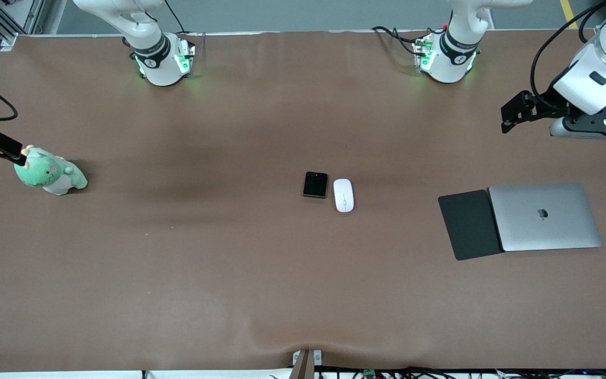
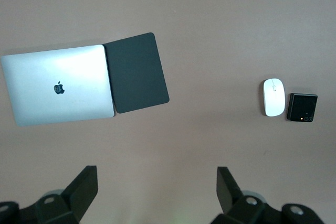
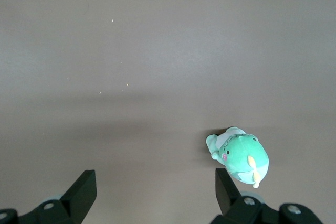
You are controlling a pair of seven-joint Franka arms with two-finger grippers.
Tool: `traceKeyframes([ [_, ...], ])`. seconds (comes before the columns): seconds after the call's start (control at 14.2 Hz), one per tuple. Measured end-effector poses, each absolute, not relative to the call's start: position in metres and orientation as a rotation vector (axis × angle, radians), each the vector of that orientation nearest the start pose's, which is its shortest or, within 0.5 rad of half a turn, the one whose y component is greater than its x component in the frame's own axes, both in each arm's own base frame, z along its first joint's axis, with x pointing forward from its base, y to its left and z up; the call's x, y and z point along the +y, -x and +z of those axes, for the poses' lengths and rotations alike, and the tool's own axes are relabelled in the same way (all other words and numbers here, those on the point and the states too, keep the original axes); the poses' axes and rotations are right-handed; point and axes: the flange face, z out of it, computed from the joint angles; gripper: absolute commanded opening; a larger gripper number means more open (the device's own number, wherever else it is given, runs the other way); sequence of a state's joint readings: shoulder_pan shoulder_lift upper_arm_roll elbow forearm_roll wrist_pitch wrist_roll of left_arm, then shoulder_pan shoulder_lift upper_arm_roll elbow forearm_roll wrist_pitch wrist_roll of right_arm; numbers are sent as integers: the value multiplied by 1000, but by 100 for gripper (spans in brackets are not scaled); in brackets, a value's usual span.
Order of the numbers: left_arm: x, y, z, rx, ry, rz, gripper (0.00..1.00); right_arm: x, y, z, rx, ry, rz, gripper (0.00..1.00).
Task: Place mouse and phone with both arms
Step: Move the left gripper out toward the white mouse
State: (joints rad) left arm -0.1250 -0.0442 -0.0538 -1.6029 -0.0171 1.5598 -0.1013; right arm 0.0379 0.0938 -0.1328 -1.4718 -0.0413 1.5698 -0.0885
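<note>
A brown table (image 1: 229,273) spreads under two white arms whose bases stand along its upper edge, with nothing yet lifted. Toward the left arm's end lies a closed silver laptop (image 1: 545,217), and touching its edge on the side toward the table's middle is a matte black pad (image 1: 468,225), bare on top, which looks like the likely resting spot for at least one of the task's pieces.

The left gripper (image 2: 157,195) hangs in the air by the table's edge at the left arm's end, above and clear of the laptop, its fingers (image 2: 84,184) spread wide and holding nothing; its wrist view takes in laptop, pad and both small items, so it seems parked to survey the field. The right gripper (image 3: 155,195) hovers at the right arm's end of the table, over a green plush toy (image 1: 50,171), fingers (image 3: 81,187) likewise spread and empty, well apart from anything it must carry.

At the table's middle the white mouse (image 1: 343,195) and the black phone (image 1: 315,185) lie flat side by side, just beside each other without clearly touching, the phone toward the right arm's end. That pairing suits one arm to each. Both remain untouched; the task appears not yet begun.
</note>
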Motion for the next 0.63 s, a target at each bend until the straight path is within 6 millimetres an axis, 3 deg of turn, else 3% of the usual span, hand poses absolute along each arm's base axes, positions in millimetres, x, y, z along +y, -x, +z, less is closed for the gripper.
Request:
traceKeyframes([
  [0.42,-99,-530,630,124,3153,11,100,-50,-576,620,-2,3187,45,100],
  [0.63,-108,-531,619,137,3151,17,100,-42,-575,621,-23,3182,62,100],
])
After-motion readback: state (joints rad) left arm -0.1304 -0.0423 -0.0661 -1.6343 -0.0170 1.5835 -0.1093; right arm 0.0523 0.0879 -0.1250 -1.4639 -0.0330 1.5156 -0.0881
